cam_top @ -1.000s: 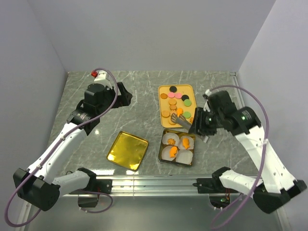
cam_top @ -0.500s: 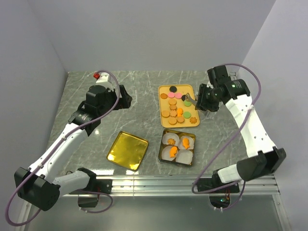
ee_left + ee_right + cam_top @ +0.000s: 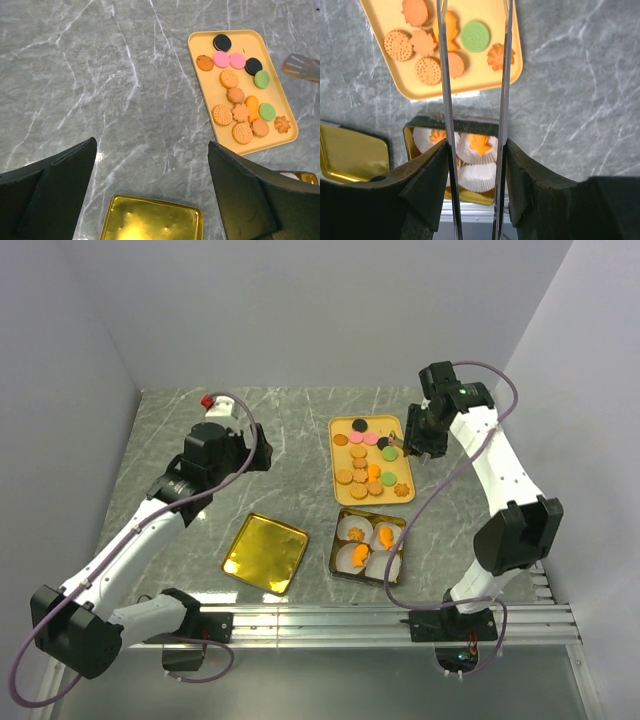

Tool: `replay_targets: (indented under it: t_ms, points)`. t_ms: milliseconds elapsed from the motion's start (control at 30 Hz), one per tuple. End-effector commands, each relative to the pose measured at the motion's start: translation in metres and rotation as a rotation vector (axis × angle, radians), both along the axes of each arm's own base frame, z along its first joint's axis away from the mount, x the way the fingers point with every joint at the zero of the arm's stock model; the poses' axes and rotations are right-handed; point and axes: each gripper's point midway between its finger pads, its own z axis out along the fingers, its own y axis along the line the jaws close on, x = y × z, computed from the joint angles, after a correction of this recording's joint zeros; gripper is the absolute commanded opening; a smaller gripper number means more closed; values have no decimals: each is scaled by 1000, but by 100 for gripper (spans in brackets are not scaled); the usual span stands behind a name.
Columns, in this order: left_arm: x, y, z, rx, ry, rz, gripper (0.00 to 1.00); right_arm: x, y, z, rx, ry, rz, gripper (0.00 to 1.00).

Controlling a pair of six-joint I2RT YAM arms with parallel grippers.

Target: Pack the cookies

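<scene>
the right claw [image 3: 475,150] pinches a pair of metal tongs [image 3: 445,75], whose blades stand slightly apart with nothing between them. most of the cookies [image 3: 235,95] lie close together on the yellow tray [image 3: 239,42]. a few orange ones already sit in paper cups [image 3: 477,172] in the tin [image 3: 420,122] just beside it. because the cookies crowd each other, the blades may well nudge a neighbour or catch two at once. a flat cookie could also slip out over the tabletop [image 3: 300,480] between tray and tin. the tray looks light and might slide under a push. the left claw [image 3: 150,150] hangs spread and empty, well apart.
</scene>
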Motion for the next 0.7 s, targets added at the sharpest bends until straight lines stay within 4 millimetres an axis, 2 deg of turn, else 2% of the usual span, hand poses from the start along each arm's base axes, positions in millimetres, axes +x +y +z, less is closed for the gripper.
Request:
replay_targets:
  t_ms: [0,33,100,200,233,300,400,533,667]
  points:
    - [-9,-1,19,83,-100,-18,99,27,1,3,-15,-53,10,53]
    - [-10,1,18,119,-111,-13,99,31,2,1,-20,-52,13,53]
    - [-17,-7,16,129,-109,-42,99,36,3,-3,-24,-38,16,54]
    - [-22,-18,10,67,-82,-70,99,46,8,-15,-34,3,34,54]
    - [-23,-23,10,42,-81,-84,99,50,10,-14,-32,-4,40,55]
    - [-15,-26,12,54,-92,-90,99,56,8,-22,-45,17,32,55]
    - [0,-23,11,115,-69,-51,99,60,7,-22,-54,17,12,56]
    - [4,-35,10,105,-68,-101,99,59,7,-34,-67,52,14,56]
    - [6,-30,4,133,-63,-79,99,57,14,-41,-58,66,29,56]
